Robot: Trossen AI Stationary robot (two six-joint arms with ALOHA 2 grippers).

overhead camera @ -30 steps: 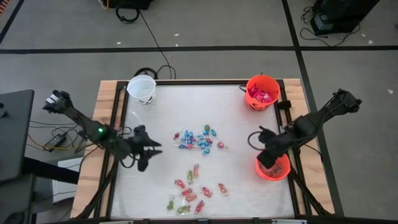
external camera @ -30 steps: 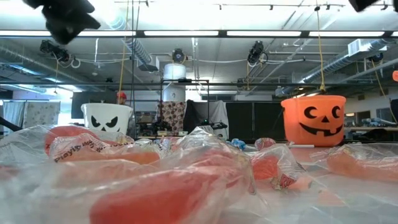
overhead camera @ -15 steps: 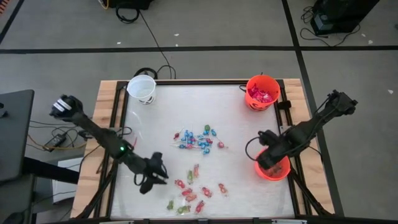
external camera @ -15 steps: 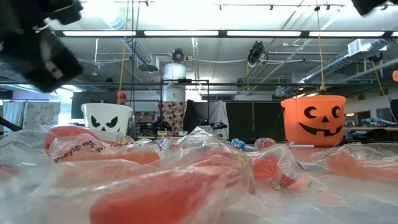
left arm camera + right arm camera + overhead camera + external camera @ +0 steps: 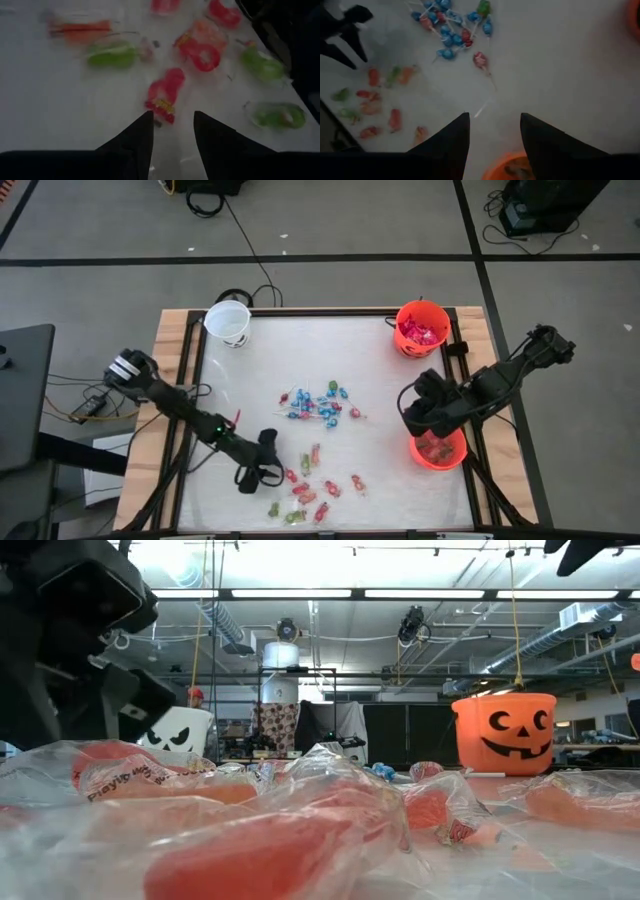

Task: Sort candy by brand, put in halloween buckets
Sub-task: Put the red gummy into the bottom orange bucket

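Observation:
Blue and red twisted candy [image 5: 318,402] lies in a cluster mid-table. Red, green and orange wrapped candy pieces [image 5: 310,485] lie near the front edge. My left gripper [image 5: 265,467] is low and open just left of these; a red piece [image 5: 165,95] lies just beyond its fingertips [image 5: 171,117]. My right gripper [image 5: 415,405] hangs open and empty [image 5: 493,117] above the table beside the near orange bucket [image 5: 438,448]. A white bucket [image 5: 228,322] stands far left, and an orange jack-o'-lantern bucket [image 5: 421,328] far right.
A black frame [image 5: 180,380] runs round the white table top. In the low view, clear-wrapped candy [image 5: 280,840] fills the foreground, and my left arm [image 5: 70,650] hides part of the white bucket [image 5: 185,730]. Bare table lies between the two candy groups.
My left gripper has come down and gone toward the near edge and to the right, ending beside the wrapped pieces. My right gripper has risen from over the near orange bucket and shifted a little toward the table's middle.

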